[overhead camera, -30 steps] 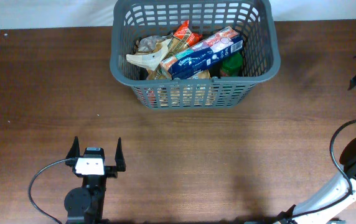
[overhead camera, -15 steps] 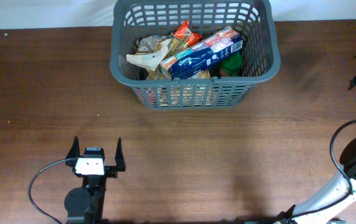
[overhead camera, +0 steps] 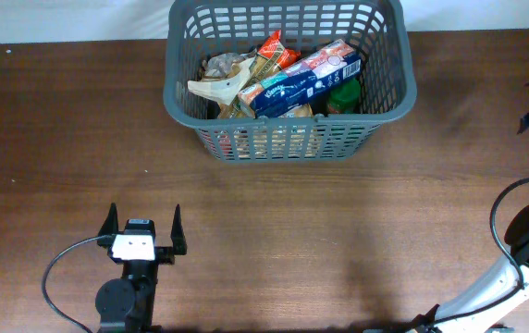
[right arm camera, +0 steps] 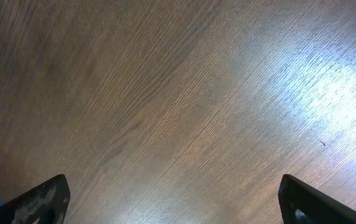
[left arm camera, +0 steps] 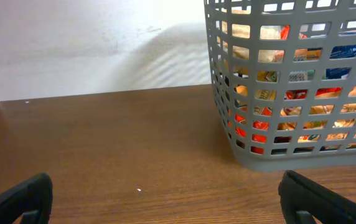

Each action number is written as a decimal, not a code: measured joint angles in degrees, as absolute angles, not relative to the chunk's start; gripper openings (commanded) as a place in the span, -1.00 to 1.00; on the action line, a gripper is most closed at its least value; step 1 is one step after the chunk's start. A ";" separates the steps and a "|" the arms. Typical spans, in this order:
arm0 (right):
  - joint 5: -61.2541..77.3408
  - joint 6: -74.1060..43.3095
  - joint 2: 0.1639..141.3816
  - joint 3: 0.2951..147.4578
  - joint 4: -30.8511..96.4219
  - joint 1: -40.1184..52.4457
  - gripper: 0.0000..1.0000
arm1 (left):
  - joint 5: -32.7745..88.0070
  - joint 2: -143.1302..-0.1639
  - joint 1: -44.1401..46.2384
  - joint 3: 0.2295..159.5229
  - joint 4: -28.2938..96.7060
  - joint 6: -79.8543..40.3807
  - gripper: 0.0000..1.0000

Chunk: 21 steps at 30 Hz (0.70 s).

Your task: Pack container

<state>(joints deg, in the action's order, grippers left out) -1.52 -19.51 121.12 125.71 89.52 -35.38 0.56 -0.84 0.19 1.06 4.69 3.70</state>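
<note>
Wooden table (overhead camera: 61,139) with full container (overhead camera: 288,117); left hand (overhead camera: 142,214) wide apart (right hand (right arm camera: 172,202) likewise, clear only from its wrist view)

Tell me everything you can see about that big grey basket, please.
The basket is dark grey plastic, rectangular, with slotted lattice walls under a solid rim. It stands upright on the wooden table, near the far edge, about midway across. It is filled with packaged goods, among them a long blue-and-white box lying slantwise on top. In the left wrist view their colours show through the slots. Apart from the table and its contents, nothing touches it.
</note>
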 measured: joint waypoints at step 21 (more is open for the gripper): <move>-1.54 -19.49 107.59 125.34 76.58 -34.85 0.97 | 0.56 -0.84 0.19 1.06 4.69 3.70 0.98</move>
